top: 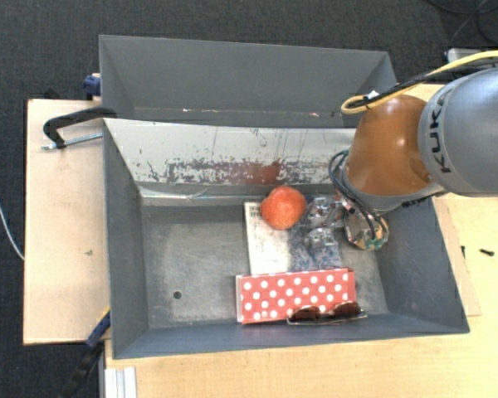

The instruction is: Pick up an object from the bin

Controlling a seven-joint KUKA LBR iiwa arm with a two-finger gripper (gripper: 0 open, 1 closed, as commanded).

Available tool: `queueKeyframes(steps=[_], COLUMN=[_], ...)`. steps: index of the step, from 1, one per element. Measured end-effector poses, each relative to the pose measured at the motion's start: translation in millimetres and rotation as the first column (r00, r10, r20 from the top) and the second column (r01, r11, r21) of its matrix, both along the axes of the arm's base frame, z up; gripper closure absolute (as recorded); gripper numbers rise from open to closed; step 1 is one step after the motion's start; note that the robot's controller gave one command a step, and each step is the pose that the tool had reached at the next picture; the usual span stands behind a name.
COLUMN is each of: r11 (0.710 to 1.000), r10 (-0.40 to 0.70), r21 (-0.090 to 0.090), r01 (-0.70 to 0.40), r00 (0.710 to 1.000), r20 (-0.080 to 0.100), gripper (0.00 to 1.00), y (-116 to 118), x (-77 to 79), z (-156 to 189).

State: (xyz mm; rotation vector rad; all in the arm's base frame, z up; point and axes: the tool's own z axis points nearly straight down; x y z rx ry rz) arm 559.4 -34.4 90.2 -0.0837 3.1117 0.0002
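From my end, the arm [473,131] comes in from the right, its smooth grey casing ending in a glossy, rounded orange cover [390,152] with a tangle of cables beneath. Below that sits the claw [322,220], a cluster of shiny metal low in the grey metal bin [183,255]. I cannot tell how far it is open, and I see nothing gripped in it.

The claw hangs just right of an orange ball [282,207], round with a slightly dimpled, matte skin; whether they touch I cannot say. Directly under the claw and towards the front lies a blue-grey speckled patch [315,257], flat and mottled, perhaps cloth or printed paper.

The ball rests on the upper end of a white printed card [264,243], a thin upright rectangle. Across the card's lower end lies a red box [295,295], long and rectangular, covered in regular white dots. Against its front edge are dark sunglasses [325,313] with reddish lenses.

The bin's back wall is scuffed and streaked with rusty red marks.
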Motion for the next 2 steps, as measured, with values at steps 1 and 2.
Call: queueKeyframes(steps=[1, 2], r11=[1.0, 0.999], r10=[0.0, 0.052], r21=[0.0, -0.001], r01=[0.0, -0.052], r00=[1.0, 0.998], r20=[0.0, -0.027], gripper=[1.0, 1.0], y=[0, 1], x=[0.0, -6.2], z=[0, 40])
